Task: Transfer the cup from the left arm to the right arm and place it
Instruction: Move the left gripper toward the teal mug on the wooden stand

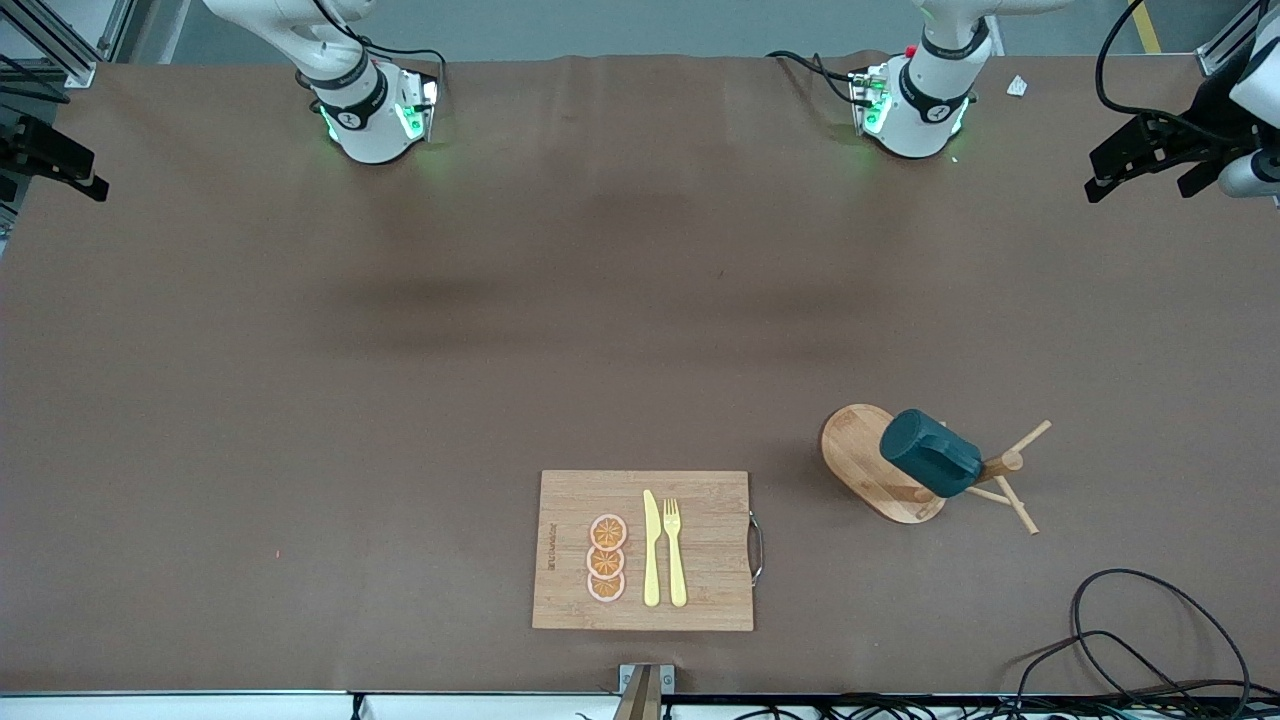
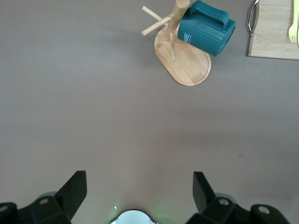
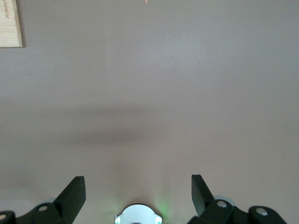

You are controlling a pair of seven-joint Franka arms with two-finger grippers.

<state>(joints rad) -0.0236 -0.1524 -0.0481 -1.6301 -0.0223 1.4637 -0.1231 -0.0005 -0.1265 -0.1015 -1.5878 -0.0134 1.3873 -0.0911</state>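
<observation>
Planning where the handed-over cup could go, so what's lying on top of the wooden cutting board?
On the cutting board lie three orange slices, stacked in a row, beside a yellow knife and yellow fork. What the slices cover cannot be seen.

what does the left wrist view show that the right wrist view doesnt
Only the left wrist view shows the dark teal-green cylindrical mug hanging on the wooden peg rack with an oval base, plus the yellow plastic fork and the board's metal handle. Only the right wrist view shows the printed corner of the board and a small red speck on the table. Both share the brown table, part of the rectangular wooden cutting board, and open fingers over bare tabletop.
</observation>
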